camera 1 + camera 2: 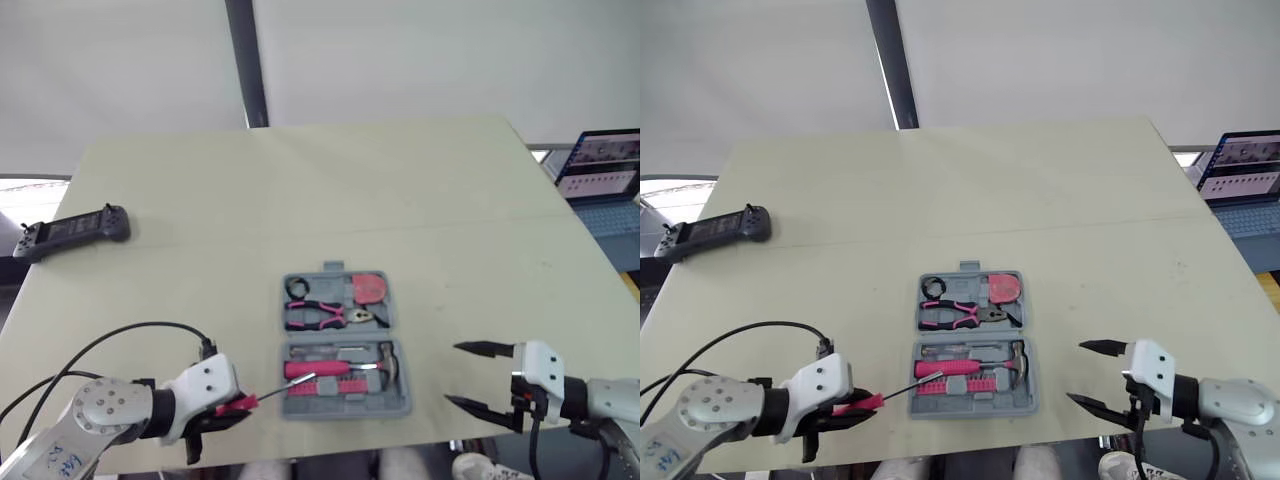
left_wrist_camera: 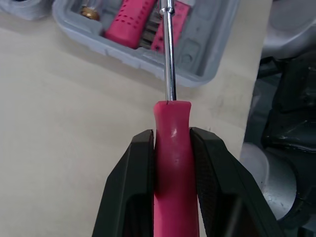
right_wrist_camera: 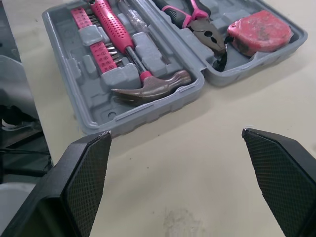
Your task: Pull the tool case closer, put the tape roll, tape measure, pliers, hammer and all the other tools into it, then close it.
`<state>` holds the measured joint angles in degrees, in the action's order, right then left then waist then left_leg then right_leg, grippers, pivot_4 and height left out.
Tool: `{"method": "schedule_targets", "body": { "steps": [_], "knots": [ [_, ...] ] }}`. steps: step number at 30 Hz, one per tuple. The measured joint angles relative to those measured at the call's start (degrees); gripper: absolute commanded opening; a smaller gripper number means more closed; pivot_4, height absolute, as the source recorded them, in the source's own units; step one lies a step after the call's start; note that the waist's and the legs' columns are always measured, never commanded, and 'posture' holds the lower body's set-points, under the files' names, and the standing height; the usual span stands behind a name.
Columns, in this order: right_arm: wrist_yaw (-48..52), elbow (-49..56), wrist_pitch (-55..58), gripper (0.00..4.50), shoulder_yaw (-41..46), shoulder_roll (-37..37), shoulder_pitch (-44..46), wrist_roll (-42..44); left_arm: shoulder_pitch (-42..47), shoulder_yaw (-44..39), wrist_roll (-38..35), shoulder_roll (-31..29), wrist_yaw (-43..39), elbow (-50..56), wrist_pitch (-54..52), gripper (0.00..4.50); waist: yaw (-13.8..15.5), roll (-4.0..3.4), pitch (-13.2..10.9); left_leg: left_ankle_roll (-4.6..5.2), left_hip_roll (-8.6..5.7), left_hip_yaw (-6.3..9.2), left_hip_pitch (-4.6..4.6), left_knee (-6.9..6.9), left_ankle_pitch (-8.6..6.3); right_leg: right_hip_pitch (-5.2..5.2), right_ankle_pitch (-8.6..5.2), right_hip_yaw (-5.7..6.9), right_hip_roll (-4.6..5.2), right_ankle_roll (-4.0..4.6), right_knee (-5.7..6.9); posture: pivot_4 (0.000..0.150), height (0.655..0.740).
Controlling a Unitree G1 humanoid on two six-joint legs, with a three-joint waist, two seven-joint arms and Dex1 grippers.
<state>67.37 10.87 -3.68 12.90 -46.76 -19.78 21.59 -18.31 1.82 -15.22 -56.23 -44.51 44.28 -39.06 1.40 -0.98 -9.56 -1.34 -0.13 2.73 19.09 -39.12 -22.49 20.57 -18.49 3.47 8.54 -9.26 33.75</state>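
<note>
Your left gripper hides much of the pink screwdriver handle. Its fingers are clamped on that handle at the table's near edge, with the shaft aimed at the tool case. You cannot tell whether the tip touches the case.

Your right gripper is spread wide and empty, to the right of the case.

The case lies open near the front edge. The hammer is in its near half; the pliers, tape measure and tape roll are in its far half.

Far left lies a black controller, and a laptop is cut off at the right.
</note>
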Motion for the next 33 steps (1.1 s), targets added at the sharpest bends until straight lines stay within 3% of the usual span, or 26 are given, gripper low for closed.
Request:
{"method": "schedule_targets", "body": {
  "steps": [13,24,33],
  "knots": [
    [1.75,2.12,0.1,4.5,3.53,-2.48,-4.27,0.69,20.26,15.97,2.38,0.29,0.96,4.63,-12.1,0.6,0.02,-0.01,0.01,0.02,-0.01,0.0,-0.02,-0.01,0.02,-0.02,0.0,-0.01,-0.01,-0.01,0.04,0.15,0.74],
    [2.39,2.51,0.36,4.5,4.06,-3.68,-4.75,1.47,32.6,26.28,1.07,7.8,3.81,6.67,-24.41,0.6,0.08,0.02,-0.01,0.04,-0.02,0.0,0.0,-0.07,0.03,-0.03,0.01,-0.01,-0.01,-0.02,0.03,0.15,0.74],
    [2.38,2.51,0.5,4.5,3.99,-3.74,-4.48,1.46,40.75,35.14,1.55,9.17,4.94,6.44,-28.24,0.6,0.18,0.03,-0.02,0.04,-0.03,0.02,0.02,-0.09,0.03,-0.03,0.01,-0.01,-0.01,-0.02,0.03,0.15,0.74]
  ]
}}
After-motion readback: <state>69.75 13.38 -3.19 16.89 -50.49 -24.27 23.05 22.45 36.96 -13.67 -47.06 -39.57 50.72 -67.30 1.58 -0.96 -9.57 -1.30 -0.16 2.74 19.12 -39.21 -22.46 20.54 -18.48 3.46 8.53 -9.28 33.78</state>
